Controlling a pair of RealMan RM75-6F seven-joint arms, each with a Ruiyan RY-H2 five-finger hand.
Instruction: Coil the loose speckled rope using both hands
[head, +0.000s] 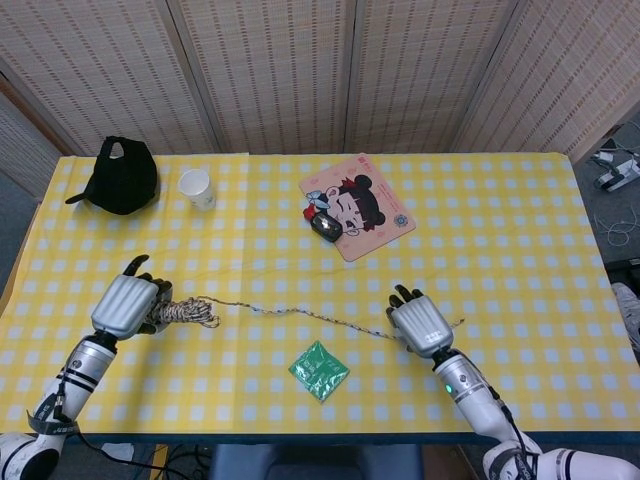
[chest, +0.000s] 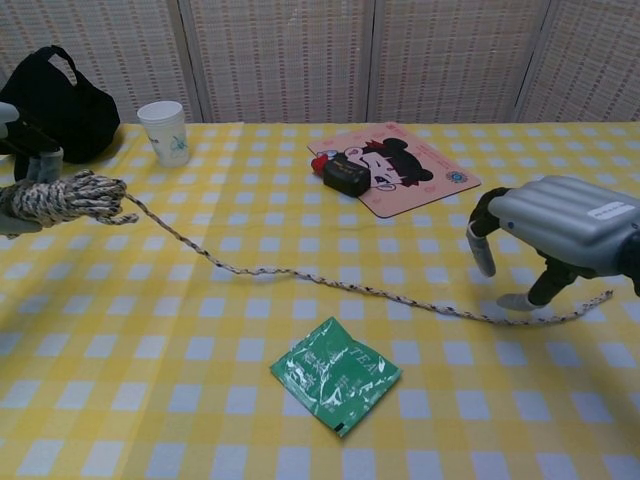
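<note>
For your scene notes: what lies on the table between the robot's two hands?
In the head view, the speckled rope runs from left hand to right hand.

On the counter (head: 520, 230) lie one speckled rope (head: 300, 314) (partly wound into a bundle), one black cap (head: 122, 176), one paper cup (head: 197, 187) and one green packet (head: 319, 370). There is also one cartoon mouse pad (head: 358, 205) bearing one dark mouse (head: 325, 227), and two robot hands, left (head: 128, 304) and right (head: 420, 325).
</note>
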